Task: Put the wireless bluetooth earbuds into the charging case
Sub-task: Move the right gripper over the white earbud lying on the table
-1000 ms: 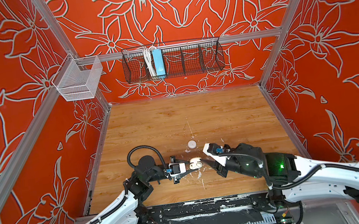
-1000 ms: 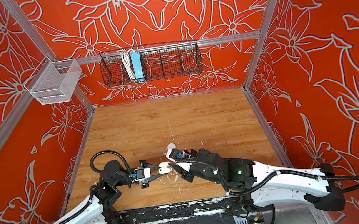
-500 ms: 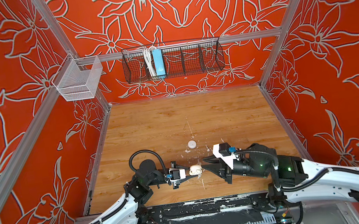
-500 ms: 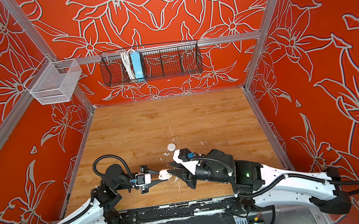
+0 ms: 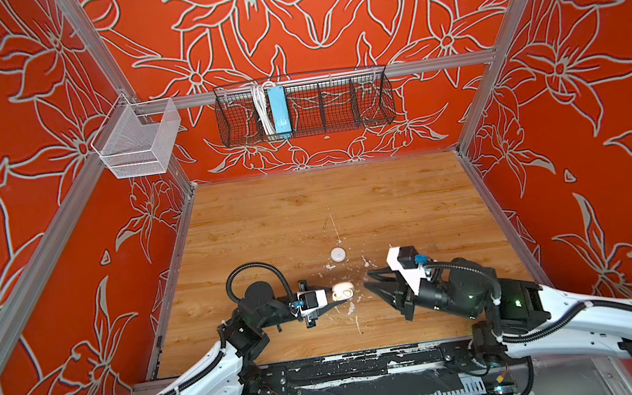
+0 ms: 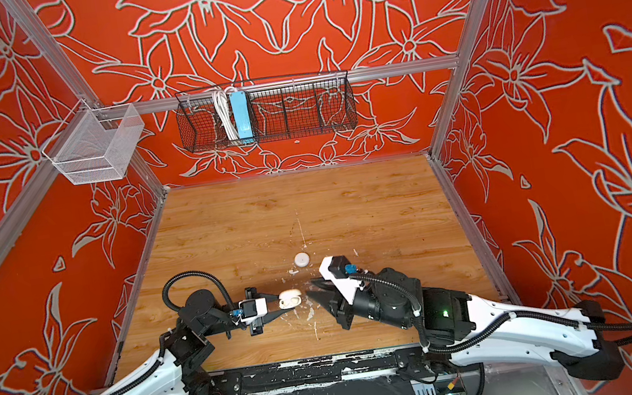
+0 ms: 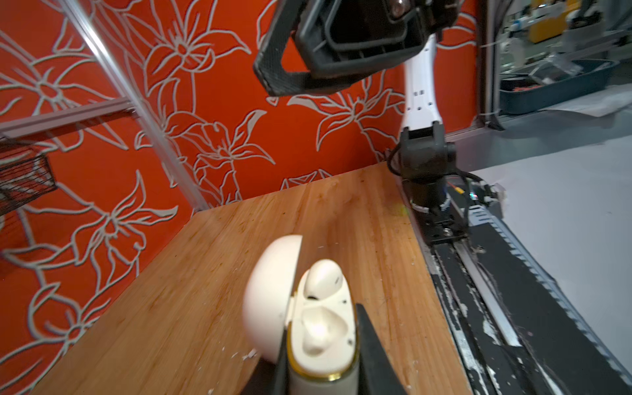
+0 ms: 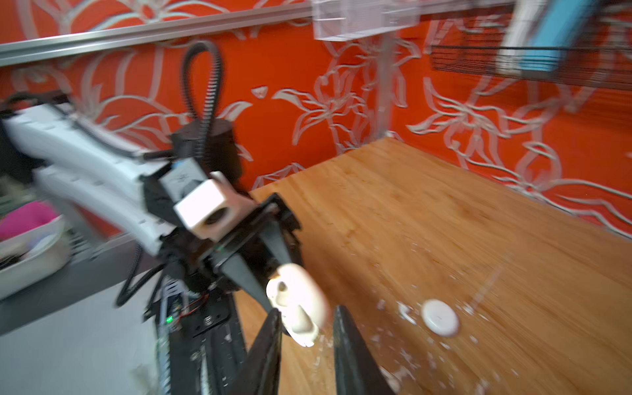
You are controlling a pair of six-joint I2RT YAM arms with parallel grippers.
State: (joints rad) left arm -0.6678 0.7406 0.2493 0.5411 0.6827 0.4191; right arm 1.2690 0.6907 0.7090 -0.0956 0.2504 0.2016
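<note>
The wooden table (image 5: 307, 208) lies bare from its middle to the back edge and into both back corners. Everything else sits near the front edge, among white flecks. The left gripper (image 7: 321, 325) reaches in from the front left corner, its jaws clamped on the base of the charging case (image 5: 342, 290). It holds the case off the board, a little left of the middle. The case's long axis runs roughly along the front edge. Its lid (image 7: 270, 297) is swung open toward the back edge, and its mouth is turned upward, tilted toward the right arm. The right gripper (image 5: 365, 279) hovers just right of the case and points at it, with bare board between them. Its jaws stand slightly apart with nothing in them. A round white puck (image 5: 338, 254) lies flat behind the case, toward the table's middle. In the left wrist view two wireless bluetooth earbuds (image 7: 323, 278) sit in the case. The one farther from the jaws stands prouder than the nearer one.
</note>
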